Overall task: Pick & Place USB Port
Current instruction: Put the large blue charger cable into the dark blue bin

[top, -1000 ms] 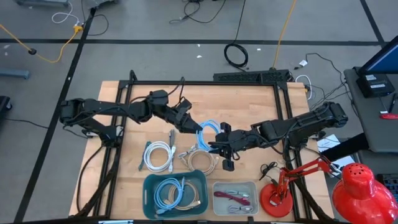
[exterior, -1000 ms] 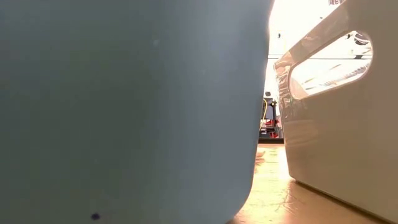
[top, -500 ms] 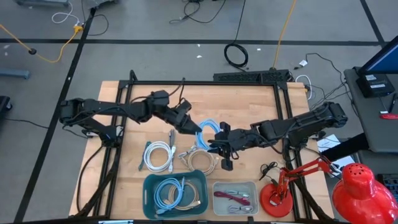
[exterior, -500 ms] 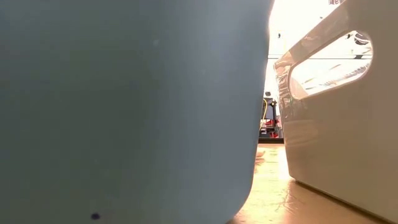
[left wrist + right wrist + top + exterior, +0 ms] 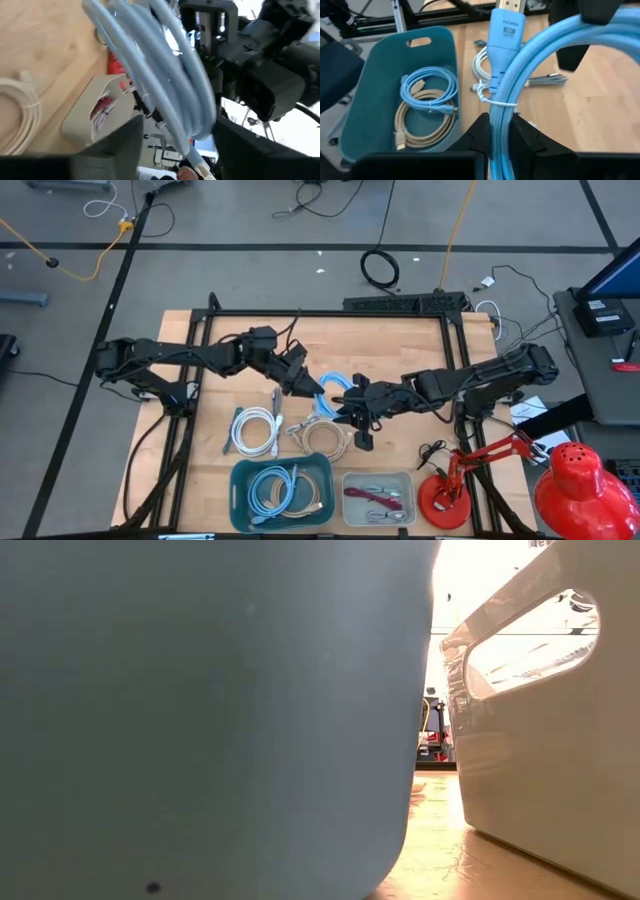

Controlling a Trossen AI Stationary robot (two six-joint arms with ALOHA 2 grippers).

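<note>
Left end effector (image 5: 312,388) closer; one blue cable (image 5: 335,387)

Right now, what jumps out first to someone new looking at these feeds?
The light blue HDMI cable, a tied coil held up over mid-table between both arms: the right gripper is shut on it, with the left gripper at its other side. Next, the teal bin at the near edge, holding a blue and a beige cable. Then the red desk lamp at the table's right corner.
</note>
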